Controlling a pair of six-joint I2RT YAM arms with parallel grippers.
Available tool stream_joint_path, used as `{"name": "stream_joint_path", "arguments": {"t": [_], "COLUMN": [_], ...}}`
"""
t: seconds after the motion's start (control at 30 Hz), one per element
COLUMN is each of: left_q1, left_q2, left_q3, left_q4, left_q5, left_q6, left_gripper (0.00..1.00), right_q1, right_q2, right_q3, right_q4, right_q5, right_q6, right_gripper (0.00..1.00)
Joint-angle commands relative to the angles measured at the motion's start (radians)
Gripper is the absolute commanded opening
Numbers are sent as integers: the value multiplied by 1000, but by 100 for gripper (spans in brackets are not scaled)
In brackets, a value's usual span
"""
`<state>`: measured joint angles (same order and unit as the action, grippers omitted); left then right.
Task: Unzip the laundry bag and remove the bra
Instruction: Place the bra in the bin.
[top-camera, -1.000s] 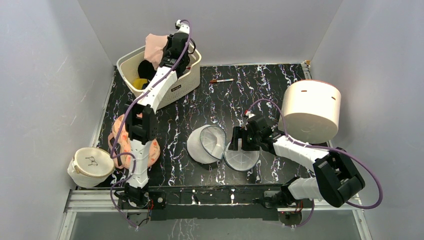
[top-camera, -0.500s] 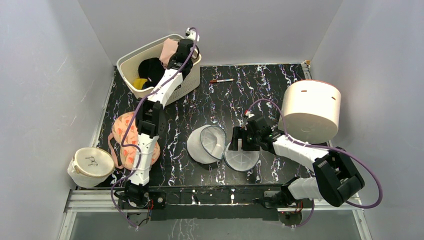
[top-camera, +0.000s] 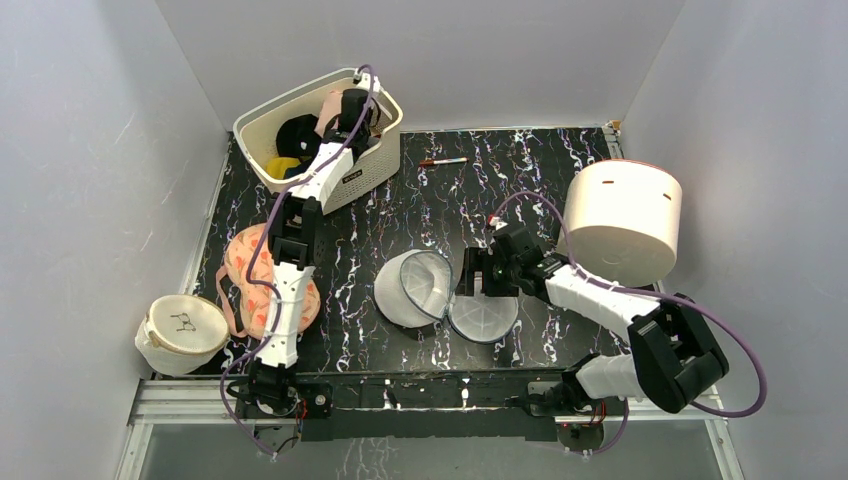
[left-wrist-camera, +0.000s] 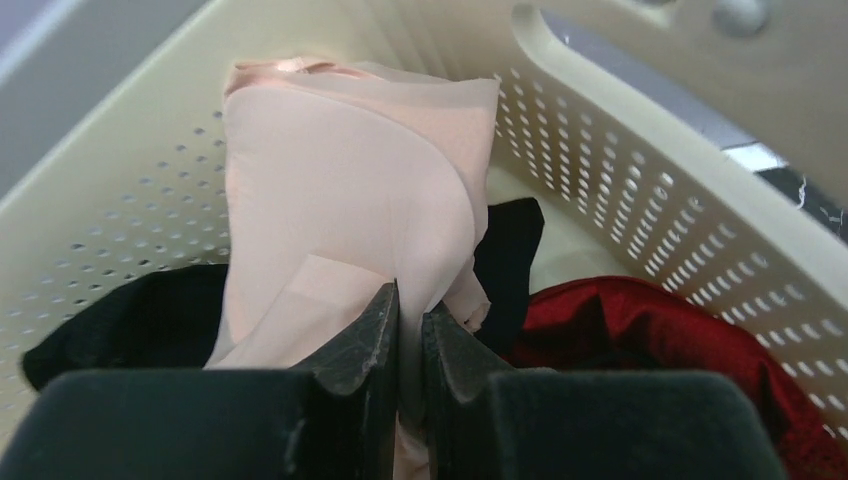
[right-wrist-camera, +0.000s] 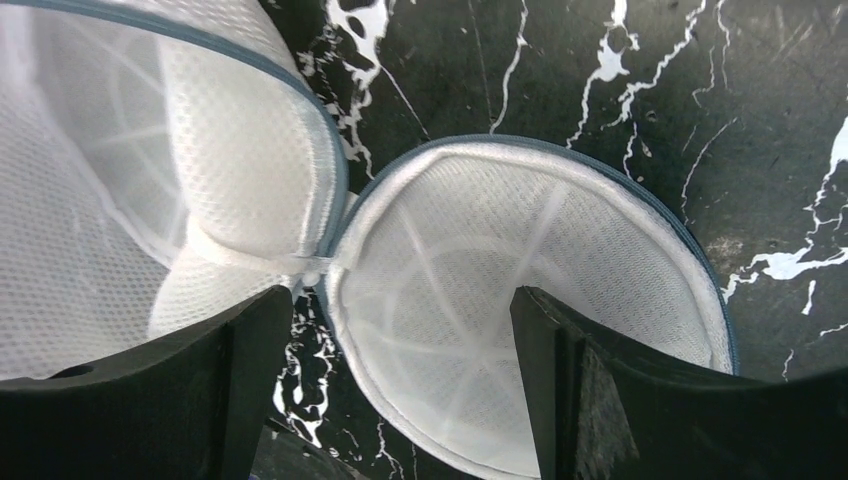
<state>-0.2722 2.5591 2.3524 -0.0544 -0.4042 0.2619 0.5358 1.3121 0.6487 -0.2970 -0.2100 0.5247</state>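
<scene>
The white mesh laundry bag (top-camera: 415, 288) lies unzipped on the table, its two dome halves spread open side by side; it also shows in the right wrist view (right-wrist-camera: 520, 290), empty inside. My right gripper (top-camera: 478, 283) (right-wrist-camera: 400, 305) is open above the right half. My left gripper (top-camera: 340, 118) (left-wrist-camera: 410, 305) is shut on the pale-pink bra (left-wrist-camera: 340, 190), reaching into the cream slotted basket (top-camera: 262, 122). The bra (top-camera: 331, 103) hangs down into the basket.
The basket (left-wrist-camera: 610, 170) holds black (left-wrist-camera: 110, 315) and dark red (left-wrist-camera: 680, 330) clothes. A leaf-print orange-pink pad (top-camera: 247, 275) lies at the left, a lidded white bowl (top-camera: 181, 330) at the front left, a large white cylinder (top-camera: 620, 220) at the right, a pen (top-camera: 443, 161) at the back.
My left gripper has carried the bra from above the basket's back rim down into the basket. My right gripper has barely moved.
</scene>
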Motion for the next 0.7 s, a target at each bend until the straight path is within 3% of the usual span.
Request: {"name": "stream_joint_path", "arguments": {"t": [0.0,0.17,0.43,0.53,0.67], "left_q1": [17,21,34,33,35], "left_q2": [-27,-28,-51,-153,-307], "left_q3": [-10,-28,-3,-7,-58], "left_q4": [-6,-19,-101,-169,-269], "left_q5": [93,108,179,204,265], "left_q6": [-76,-108,-140,-195,-269], "left_gripper": [11,25,29,54,70], "right_q1": [1,1,0,0,0], "right_q2": [-80,-134,-235,-268,-277], "right_q3": [102,210,242,242,248], "right_q4": [-11,-97,-139,-159,-146], "right_q5": [-10,28,85,98,104], "right_q6": [-8,-34,-53,-60,-69], "right_gripper": [81,85,89,89,89]}}
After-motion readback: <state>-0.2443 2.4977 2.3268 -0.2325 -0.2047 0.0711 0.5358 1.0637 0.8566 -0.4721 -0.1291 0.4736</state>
